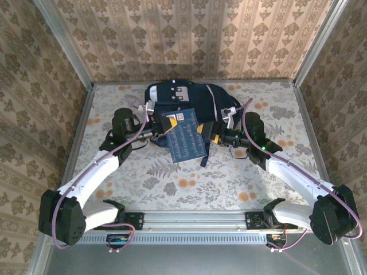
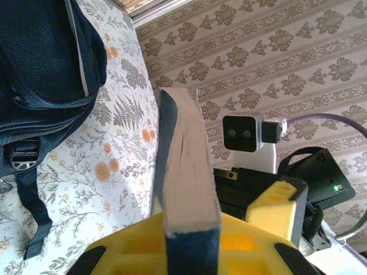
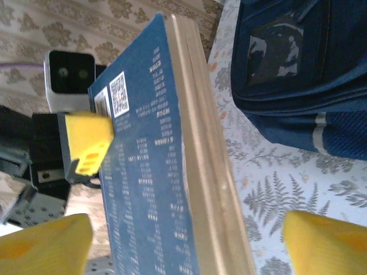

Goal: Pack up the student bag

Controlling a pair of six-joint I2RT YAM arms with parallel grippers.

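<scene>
Student bag (image 1: 184, 96) rear; left fingers (image 2: 137, 252), reaching inward, clamp book (image 1: 182, 136); right fingers (image 3: 327, 243) spread.

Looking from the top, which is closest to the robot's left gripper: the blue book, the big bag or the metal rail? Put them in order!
1. Blue book: pinched in the left gripper, just to its right.
2. Student bag: just behind the gripper.
3. Metal rail: along the near edge, farthest away.

White arm shells (image 1: 100, 169) with black joints (image 1: 63, 215), looping purple cables (image 2: 330, 117), chunky yellow claw fingers (image 3: 324, 240).
</scene>
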